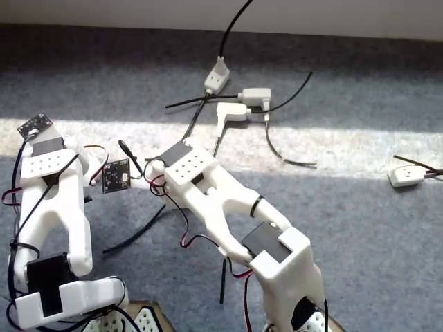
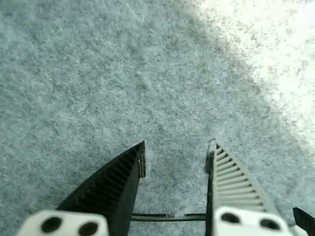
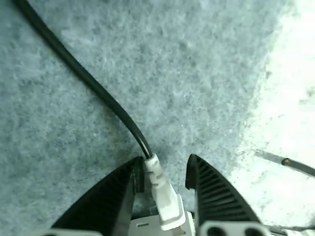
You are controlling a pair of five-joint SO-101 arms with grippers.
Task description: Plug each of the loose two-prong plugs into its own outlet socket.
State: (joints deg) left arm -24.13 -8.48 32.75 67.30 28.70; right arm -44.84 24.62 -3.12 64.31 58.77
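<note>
Plugs, white ones (image 1: 255, 95), cluster at the grey carpet's (image 1: 360, 228) far side in my high view; another (image 1: 406, 176) sits well apart. My left claw (image 2: 177, 143) gapes over bare carpet. My right claw (image 3: 166, 158) gapes over a white plug (image 3: 165, 196) trailing a black cord (image 3: 83, 78).

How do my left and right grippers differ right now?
The left gripper is empty; the right gripper is open over a white plug with a black cord. The left gripper's jaws stand wider apart than the right gripper's. Both point down at grey carpet.
</note>
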